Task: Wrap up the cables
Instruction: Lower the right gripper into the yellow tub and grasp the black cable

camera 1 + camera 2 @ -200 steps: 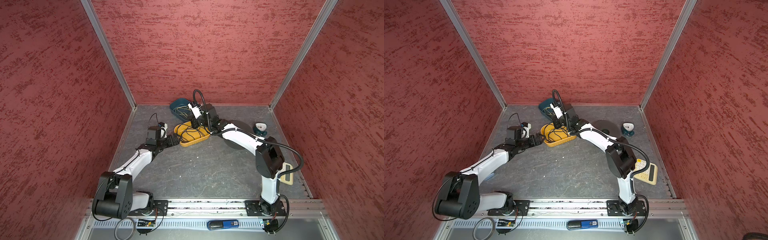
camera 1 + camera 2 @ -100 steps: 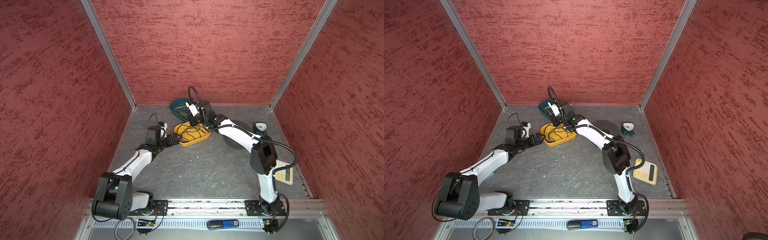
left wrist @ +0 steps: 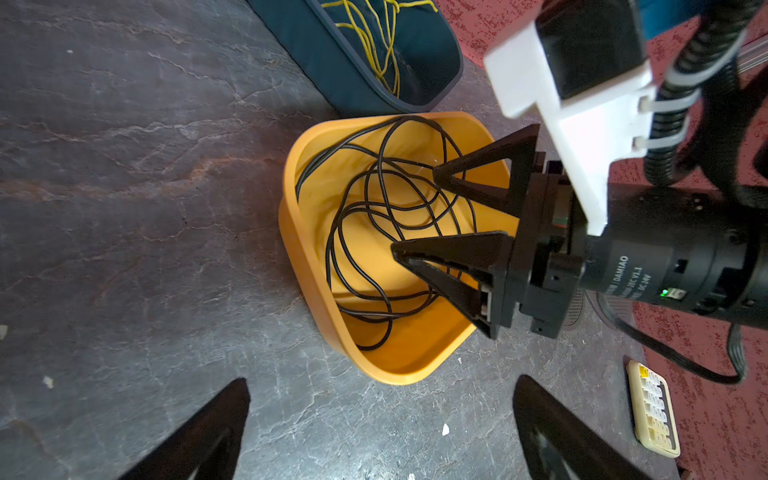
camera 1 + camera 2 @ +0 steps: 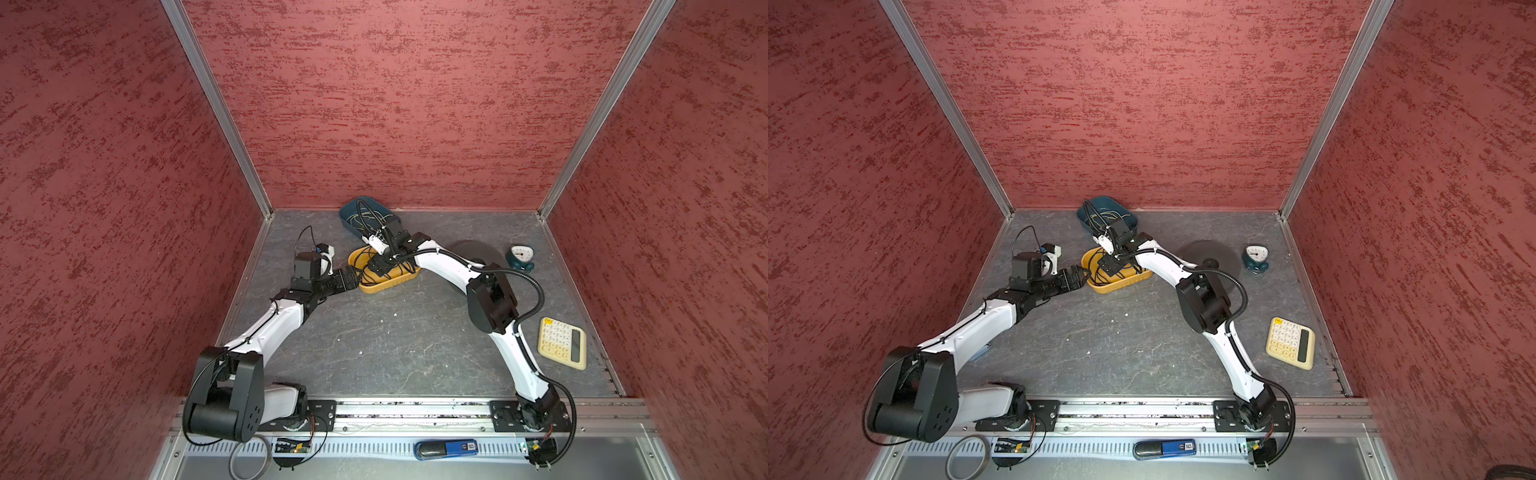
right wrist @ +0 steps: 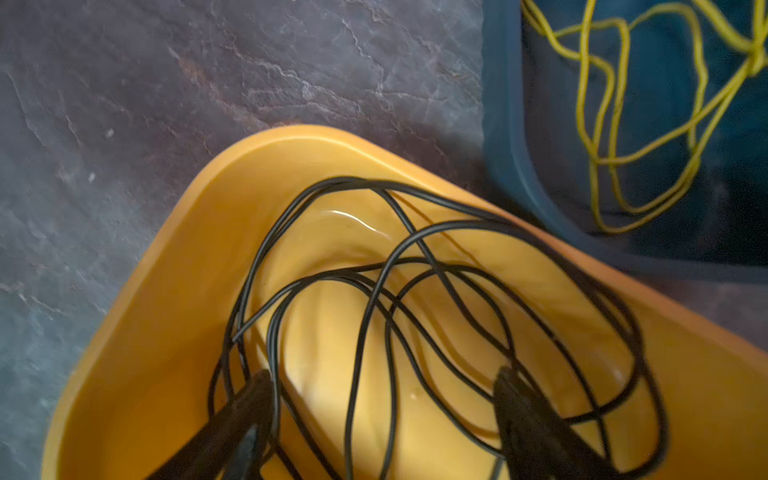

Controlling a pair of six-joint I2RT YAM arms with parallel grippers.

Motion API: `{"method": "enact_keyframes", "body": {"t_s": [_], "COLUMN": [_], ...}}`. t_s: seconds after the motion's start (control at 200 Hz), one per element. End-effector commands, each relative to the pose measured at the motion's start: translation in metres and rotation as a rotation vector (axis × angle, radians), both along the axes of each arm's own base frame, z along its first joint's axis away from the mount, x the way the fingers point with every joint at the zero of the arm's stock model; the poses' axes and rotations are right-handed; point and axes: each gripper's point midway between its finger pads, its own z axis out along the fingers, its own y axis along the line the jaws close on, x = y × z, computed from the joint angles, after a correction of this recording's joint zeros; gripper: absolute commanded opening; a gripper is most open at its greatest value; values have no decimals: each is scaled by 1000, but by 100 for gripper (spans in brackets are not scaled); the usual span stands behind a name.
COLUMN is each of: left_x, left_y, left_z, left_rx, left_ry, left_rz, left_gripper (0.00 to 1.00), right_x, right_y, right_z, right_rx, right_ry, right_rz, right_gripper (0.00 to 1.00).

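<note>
cord (image 5: 415,239): thin, black and limp. it lies in loose overlapping loops inside the tray, at the centre of the left wrist view, and is not bundled.
tray (image 3: 303,286): yellow glossy plastic with rounded corners and sloped walls.
right gripper (image 3: 413,210): jaws spread wide, tips low among the loops, pinching nothing.
left gripper (image 3: 382,381): jaws wide apart and empty, at the lower edge of that view, just outside the tray rim.
step: likely a fresh hold. pinch one strand rather than a crossing, and lift slowly so the loops slip free and the light tray stays put.
blue tray (image 3: 299,50): dark and matte, just beside the yellow one in the upper frame. it holds yellow wire (image 3: 374,41).
floor (image 3: 124,208): grey, veined and slate-like.
</note>
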Motion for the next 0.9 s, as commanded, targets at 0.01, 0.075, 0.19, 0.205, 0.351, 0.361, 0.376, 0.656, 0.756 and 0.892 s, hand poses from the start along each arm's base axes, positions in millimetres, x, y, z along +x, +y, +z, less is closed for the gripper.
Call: {"method": "enact_keyframes", "body": {"t_s": [0.01, 0.075, 0.19, 0.205, 0.351, 0.361, 0.376, 0.656, 0.756, 0.892], "left_x": [-1, -1, 1, 0, 0, 0, 0, 1, 2, 2], "left_y": [-1, -1, -2, -2, -2, -2, -2, -2, -3, -3], "left_z": [0, 0, -1, -2, -3, -3, -4, -4, -5, -6], "left_rx": [1, 1, 0, 0, -1, -1, -1, 4, 0, -1], "left_ry": [-3, -4, -2, 0, 6, 7, 7, 7, 9, 11], "left_rz": [-9, -8, -9, -9, -12, -11, -11, -10, -12, -13], "left_gripper": [99, 99, 99, 99, 99, 99, 99, 99, 99, 99], "right_x": [0, 1, 2, 3, 14, 14, 15, 23, 19, 17], "right_y": [6, 9, 18, 19, 24, 24, 25, 20, 18, 16], "right_z": [-5, -13, -24, -25, -38, -40, -41, -80, -93, -99], "right_rx": [-16, -16, 9, 11, 13, 13, 14, -69, -92, -100], "right_ry": [-10, -4, 18, 19, 13, 15, 13, 24, 56, 75], "right_rz": [56, 62, 79, 79, 54, 52, 48, 2, 4, -4], "right_gripper": [97, 99, 99, 99, 99, 99, 99, 90, 78, 51]}}
